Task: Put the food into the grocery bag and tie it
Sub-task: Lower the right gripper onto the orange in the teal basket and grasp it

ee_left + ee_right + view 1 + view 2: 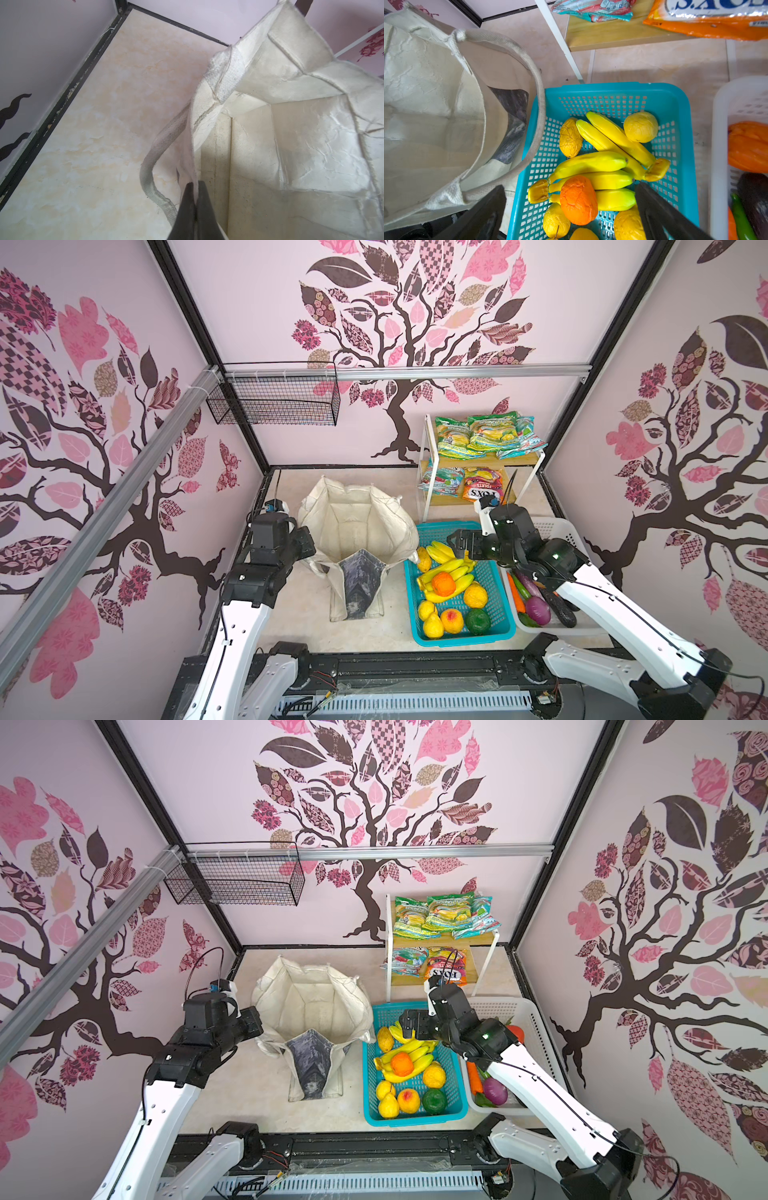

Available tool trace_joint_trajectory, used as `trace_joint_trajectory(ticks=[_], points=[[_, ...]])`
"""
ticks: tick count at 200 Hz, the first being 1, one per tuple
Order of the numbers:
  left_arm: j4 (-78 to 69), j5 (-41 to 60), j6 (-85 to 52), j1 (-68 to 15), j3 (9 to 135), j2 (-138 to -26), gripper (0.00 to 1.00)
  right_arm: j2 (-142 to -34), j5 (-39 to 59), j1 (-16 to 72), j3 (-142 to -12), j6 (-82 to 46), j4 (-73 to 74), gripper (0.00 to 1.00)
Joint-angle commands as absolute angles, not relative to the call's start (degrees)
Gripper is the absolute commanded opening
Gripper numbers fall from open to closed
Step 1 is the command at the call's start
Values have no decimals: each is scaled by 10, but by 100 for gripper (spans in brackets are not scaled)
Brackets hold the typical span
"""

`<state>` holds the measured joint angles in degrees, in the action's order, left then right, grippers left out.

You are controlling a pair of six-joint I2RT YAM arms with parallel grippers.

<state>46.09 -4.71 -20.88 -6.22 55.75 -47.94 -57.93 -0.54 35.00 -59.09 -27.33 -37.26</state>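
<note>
Pinching the grocery bag [357, 526] by its rim on the left, hanging wide open over the fruit on the right.

Over on the left gripper [194, 184]: pressed together on a fold of the bag's cream edge, cloth nipped between the two dark fingers. Standing upright and gaping in both top views, just left of the teal basket [457, 641], with a strap handle [537, 99] draped over the basket's rim in the right wrist view. Now the right gripper [570, 187]: spread to the full, poised above the banana bunch [591, 164] and the orange [578, 200] lying on it, gripping nothing. Up behind, snack packets [486, 435] on both shelves of the rack [612, 35]. Beside the teal basket, a white basket [552, 526] of vegetables.
</note>
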Motion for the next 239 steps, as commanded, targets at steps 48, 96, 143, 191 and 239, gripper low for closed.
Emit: trace_joint_trajectory(ticks=[48, 96, 143, 191, 239], points=[[465, -63, -201, -60, 529, -454, 0, -554, 47, 365, -494, -283, -383, 98], [462, -66, -194, -60, 524, -449, 0, -616, 3, 435, -471, -293, -350, 93], [462, -51, -187, -60, 523, -457, 0, -661, 45, 436, -443, -272, -297, 86], [464, -50, -185, -59, 524, -460, 0, -690, -9, 453, -449, -275, -300, 80], [463, -44, -185, -60, 523, -461, 0, -703, 1, 461, -429, -268, -286, 73]])
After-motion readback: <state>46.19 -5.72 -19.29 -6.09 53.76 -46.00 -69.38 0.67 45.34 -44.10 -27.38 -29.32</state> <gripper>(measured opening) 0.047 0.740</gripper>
